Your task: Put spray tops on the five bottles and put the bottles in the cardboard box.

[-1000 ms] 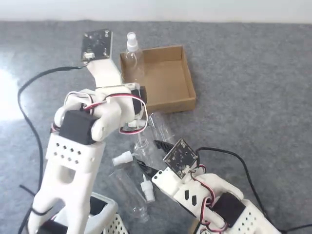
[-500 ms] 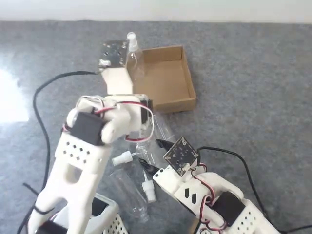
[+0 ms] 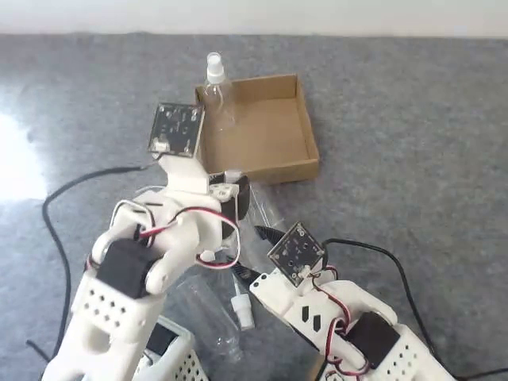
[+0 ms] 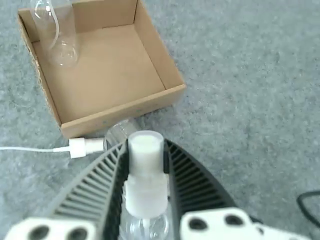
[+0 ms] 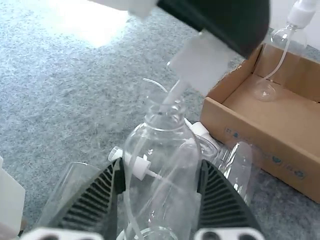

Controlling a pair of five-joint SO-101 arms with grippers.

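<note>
At the high view's centre, the left gripper [image 4: 145,148] is clamped on a spray top [image 4: 145,175], its tube inside the bottle [image 5: 160,140] clasped by the right gripper [image 5: 160,167]. Best lowered straight, collar over neck.

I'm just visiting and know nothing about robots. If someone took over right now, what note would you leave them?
Left gripper: shut on a white plastic spray top, its tube inside the bottle's neck.
Right gripper: shut on that upright clear plastic bottle.
Done: one capped bottle stands in the brown cardboard box.
To do: seat this top, box the bottle, then cap and box the uncapped bottles lying by loose tops on the grey mat.
</note>
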